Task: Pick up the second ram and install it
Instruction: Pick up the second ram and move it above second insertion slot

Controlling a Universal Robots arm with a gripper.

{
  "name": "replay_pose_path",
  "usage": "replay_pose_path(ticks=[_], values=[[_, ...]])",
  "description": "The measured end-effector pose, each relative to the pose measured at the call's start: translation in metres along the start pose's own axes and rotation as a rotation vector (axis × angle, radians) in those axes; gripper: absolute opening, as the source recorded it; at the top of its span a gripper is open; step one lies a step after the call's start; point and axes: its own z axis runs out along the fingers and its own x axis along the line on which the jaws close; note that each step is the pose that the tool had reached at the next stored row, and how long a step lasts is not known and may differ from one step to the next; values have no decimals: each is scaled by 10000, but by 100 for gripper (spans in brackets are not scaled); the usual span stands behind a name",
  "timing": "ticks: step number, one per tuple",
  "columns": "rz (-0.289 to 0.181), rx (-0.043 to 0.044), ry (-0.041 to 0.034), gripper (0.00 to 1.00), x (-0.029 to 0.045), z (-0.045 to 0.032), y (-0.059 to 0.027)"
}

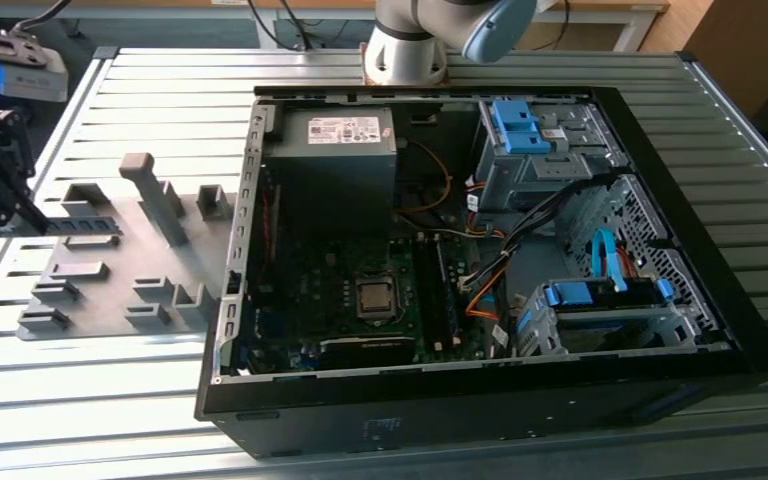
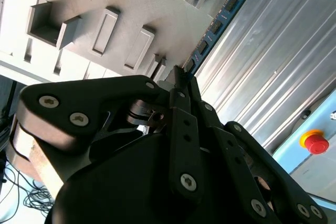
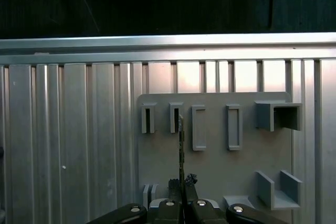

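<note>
The second ram (image 2: 215,24) is a thin blue strip with a row of black chips. My gripper (image 2: 181,80) is shut on one end of it. In the first wrist view the ram (image 3: 181,140) shows edge-on, running out from the gripper (image 3: 182,183) over the grey holder plate (image 3: 210,166), beside a narrow slot block (image 3: 176,117). In the exterior view the gripper (image 1: 37,226) is at the far left, with the ram (image 1: 88,229) sticking out level above the holder plate (image 1: 104,285). Whether the strip touches the plate I cannot tell.
The open PC case (image 1: 491,400) fills the exterior view's middle and right, with the motherboard (image 1: 357,300) and its long slot rails (image 1: 444,290) inside. Upright grey blocks (image 1: 157,200) stand on the holder plate. The arm's base (image 1: 404,55) is behind the case. The table is ribbed metal (image 1: 91,410).
</note>
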Motion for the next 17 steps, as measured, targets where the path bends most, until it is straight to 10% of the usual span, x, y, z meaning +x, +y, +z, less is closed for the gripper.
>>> replay_pose_path(ticks=[17], values=[[0, 0, 0, 14, 0, -46, -1]])
